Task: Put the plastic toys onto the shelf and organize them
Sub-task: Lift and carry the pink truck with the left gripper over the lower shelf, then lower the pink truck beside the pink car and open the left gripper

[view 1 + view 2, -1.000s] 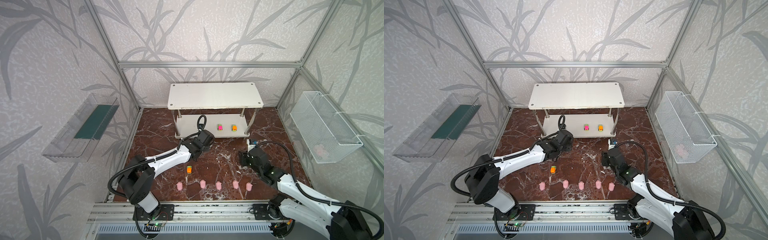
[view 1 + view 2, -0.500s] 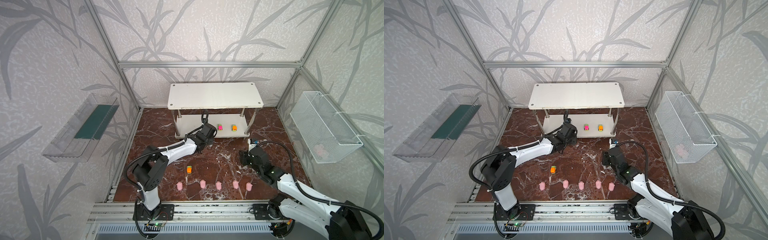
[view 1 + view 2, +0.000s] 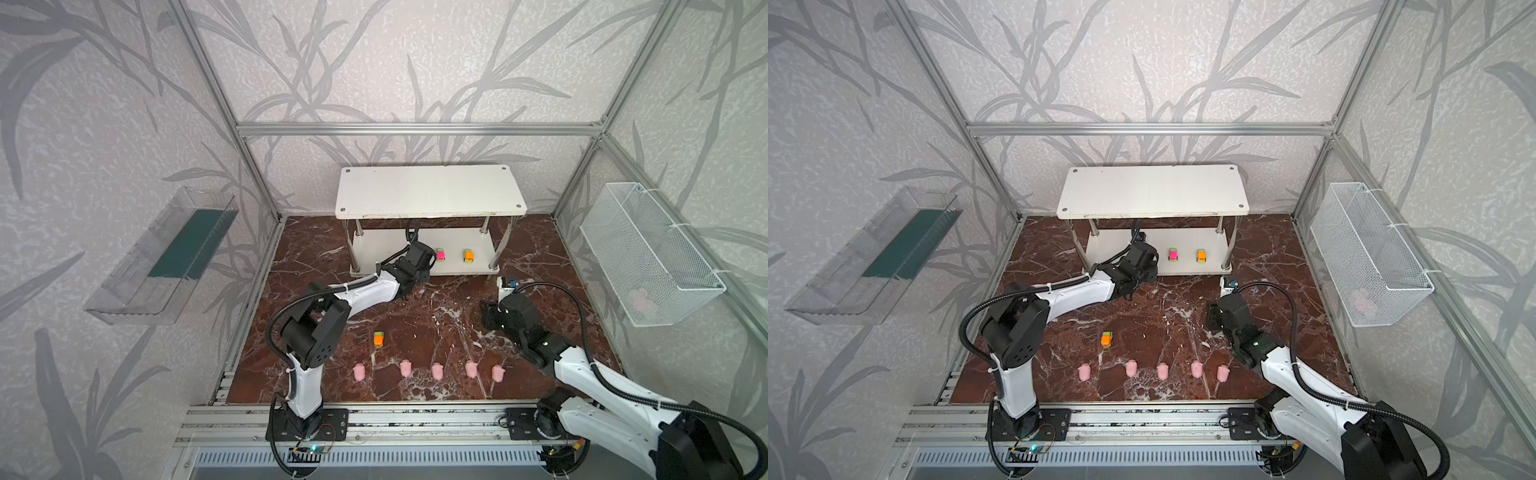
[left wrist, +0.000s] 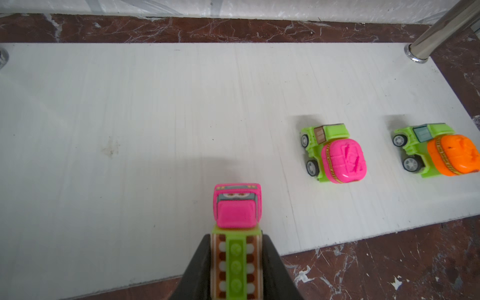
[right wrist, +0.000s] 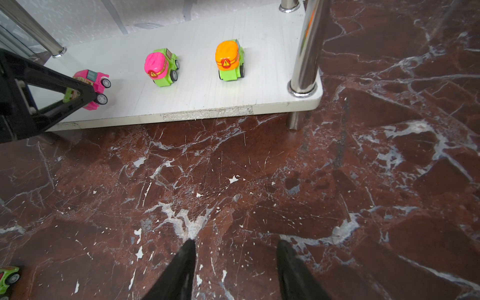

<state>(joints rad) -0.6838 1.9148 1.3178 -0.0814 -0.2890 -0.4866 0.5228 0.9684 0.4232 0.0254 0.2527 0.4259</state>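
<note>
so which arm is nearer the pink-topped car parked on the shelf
Left arm. Its jaws hold another car just beside that pink-topped car on the shelf; the right arm is farther, over the floor.

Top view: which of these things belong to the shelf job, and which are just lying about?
Job: shelf; pink truck in the left gripper; pink-topped car and orange-topped car on the lower tier; orange car and five pigs on the floor.
Lying about: clear wall tray; wire basket.
</note>
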